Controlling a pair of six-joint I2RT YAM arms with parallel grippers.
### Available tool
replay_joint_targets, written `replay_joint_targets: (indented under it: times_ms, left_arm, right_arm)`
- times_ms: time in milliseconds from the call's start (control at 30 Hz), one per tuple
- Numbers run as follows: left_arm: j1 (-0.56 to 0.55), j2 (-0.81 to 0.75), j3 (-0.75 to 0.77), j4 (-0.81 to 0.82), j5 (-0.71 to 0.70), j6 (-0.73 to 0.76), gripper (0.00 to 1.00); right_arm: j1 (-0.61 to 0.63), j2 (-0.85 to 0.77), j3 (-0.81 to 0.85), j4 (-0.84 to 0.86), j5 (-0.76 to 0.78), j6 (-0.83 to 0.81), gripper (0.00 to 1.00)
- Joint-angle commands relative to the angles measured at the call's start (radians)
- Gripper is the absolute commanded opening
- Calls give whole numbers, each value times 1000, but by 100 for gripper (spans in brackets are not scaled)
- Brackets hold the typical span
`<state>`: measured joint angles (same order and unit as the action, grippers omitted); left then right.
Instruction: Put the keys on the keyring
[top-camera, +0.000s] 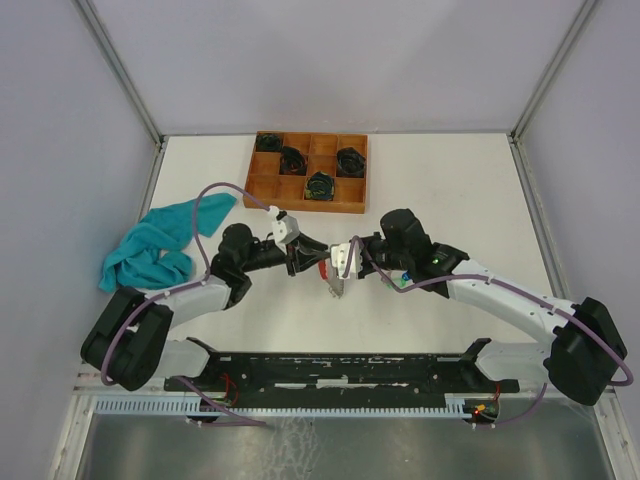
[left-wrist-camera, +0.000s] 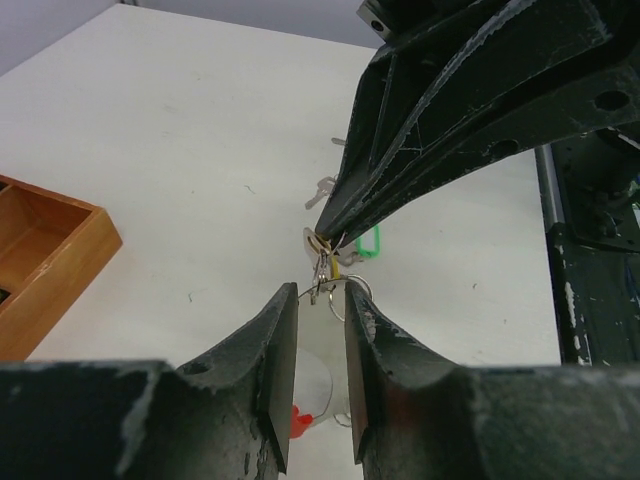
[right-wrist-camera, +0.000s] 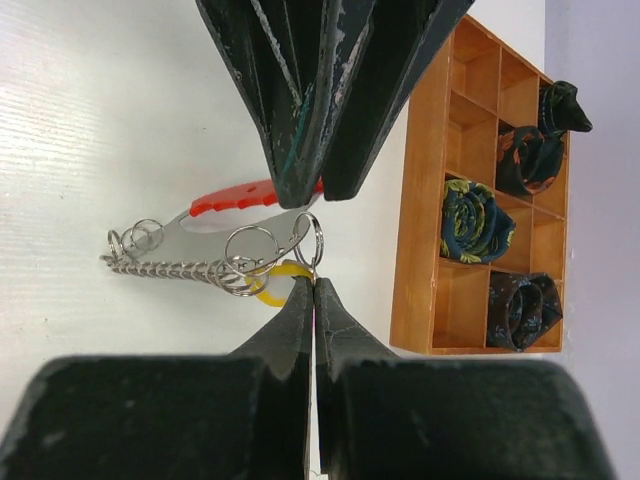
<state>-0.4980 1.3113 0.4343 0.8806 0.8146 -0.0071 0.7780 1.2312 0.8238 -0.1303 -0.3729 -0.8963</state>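
Keys (left-wrist-camera: 320, 262) pinched in closed right gripper (right-wrist-camera: 314, 285), left gripper (left-wrist-camera: 321, 292) slightly open beside them

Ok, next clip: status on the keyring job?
Left gripper parted, tips at keyring. Right gripper shut on keyring. Loose keys on table behind. Nothing blocking.

Wooden tray (top-camera: 262, 190), gridded compartments, at middle of white table's (top-camera: 450, 180) far edge | dark rolled bundles (top-camera: 319, 185), four, each in its own compartment | teal cloth (top-camera: 150, 250), crumpled, at table's left edge
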Motion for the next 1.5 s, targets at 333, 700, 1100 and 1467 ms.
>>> replay_joint_targets:
  times_ms: [333,700,1100,1467]
  left_arm:
    - [-37,45,101,-112,25,51,30]
    - [-38,58,122,-133,23,65,26]
    - [-37,64,131,-144,55,66,3]
    - [-38,31,69,38,-30,-54,3]
  right_arm:
    - [0,-11,53,13,-25,-6,1]
    - [0,-16,58,4,-50,6,1]
    - [0,-39,51,-18,-16,8,0]
    - [1,-87,-50,-3,21,62,1]
